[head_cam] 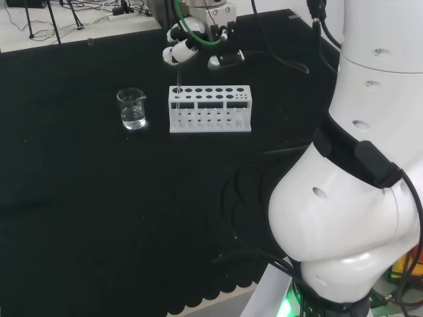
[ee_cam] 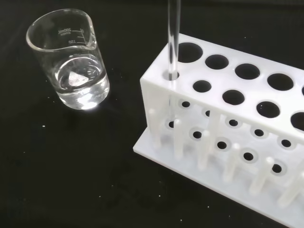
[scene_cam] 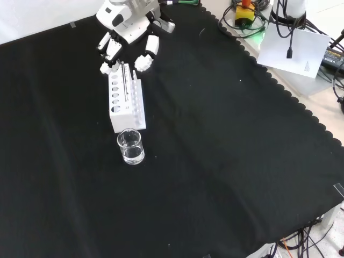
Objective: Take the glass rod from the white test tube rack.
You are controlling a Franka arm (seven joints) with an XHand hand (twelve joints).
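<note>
Hovering at upper centre of the head view, your hand point(head_cam: 192, 45) has fingers open just above the top of the glass rod point(head_cam: 178, 78), which stands upright in the white test tube rack's point(head_cam: 210, 109) end hole, ready for lifting.

Behind-arm, front-overhead, close wrist views; shared rack point(head_cam: 210, 109)

Arm: white links, big and rounded at the head view's right, reaching across toward the far side.
Robot hand point(head_cam: 198, 46): black and white, palm turned downward, held high.
Fingers point(scene_cam: 146, 56): bent and spread, tips pointing down; whether they pinch anything cannot be told.
</note>
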